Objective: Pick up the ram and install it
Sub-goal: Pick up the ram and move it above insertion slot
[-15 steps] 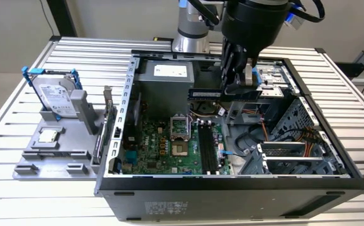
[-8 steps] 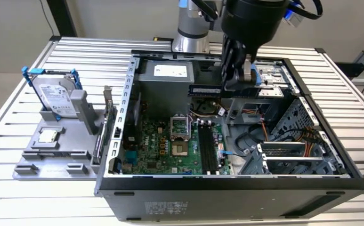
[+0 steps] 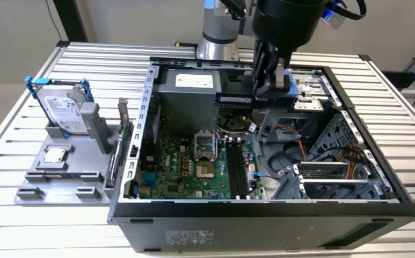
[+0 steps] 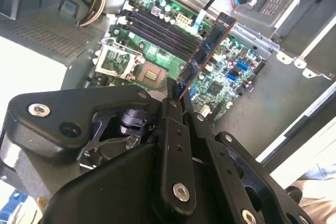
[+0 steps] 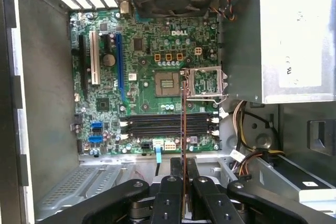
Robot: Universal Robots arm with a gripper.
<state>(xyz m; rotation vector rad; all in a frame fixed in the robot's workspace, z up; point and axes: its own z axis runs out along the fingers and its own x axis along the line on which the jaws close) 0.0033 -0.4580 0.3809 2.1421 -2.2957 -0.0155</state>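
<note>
Gripper (image 5: 183,163) is shut tight on the ram (image 4: 206,51), which hangs in the air inside the open PC case (image 3: 264,210). It sits above the motherboard (image 5: 142,77), well apart from the black memory slots (image 5: 157,125), not seated.

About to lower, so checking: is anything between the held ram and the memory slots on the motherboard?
Nothing visible. The gripper holds the ram over the black memory slots, which look empty in the first wrist view. A light blue cable lies beside the slots, not across them.
</note>
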